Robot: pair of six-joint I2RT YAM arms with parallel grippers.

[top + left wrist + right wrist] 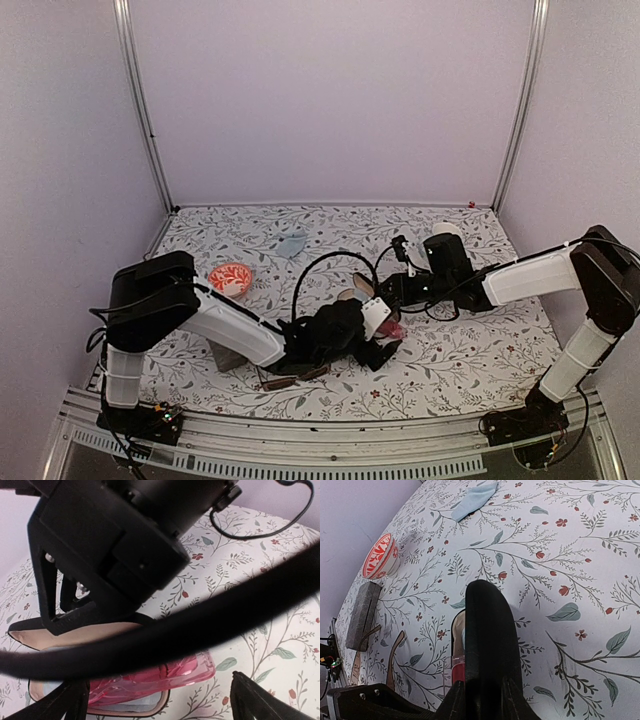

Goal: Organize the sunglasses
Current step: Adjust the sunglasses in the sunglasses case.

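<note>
Item 1. Table (480,360): covered in a floral cloth, and everything listed below sits on it.

Item 2. Grey case (228,355): rectangular, at the near left, partly under the left arm (230,328).

Item 3. Bowl (230,278): red and white pattern, upright, just beyond the grey case.

Item 4. Brown sunglasses (295,377): thin dark frame, flat on the cloth near the front edge. They lie just right of the grey case and are held by neither arm.

Item 5. Blue cloth (292,243): crumpled, toward the far side and well apart from the other things.

Item 6. Left gripper (157,700): at the centre of the table, jaws spread wide and holding nothing. One finger (260,700) stands on each side of the pink sunglasses, and neither visibly touches them.

Item 7. Pink sunglasses (150,680): translucent pink-red frame, lying across the open black case with one end sticking out past its rim, between the left gripper's fingers.

Item 8. Black case (30,632): oval and open at the centre of the table, with its base flat on the cloth. The lid (487,645) is raised and shows as a tan-lined flap behind the pink sunglasses in the left wrist view.

Item 9. Right gripper (388,292): reaches in from the right, jaws narrowed and clamped on the raised lid just beyond the pink sunglasses.
</note>
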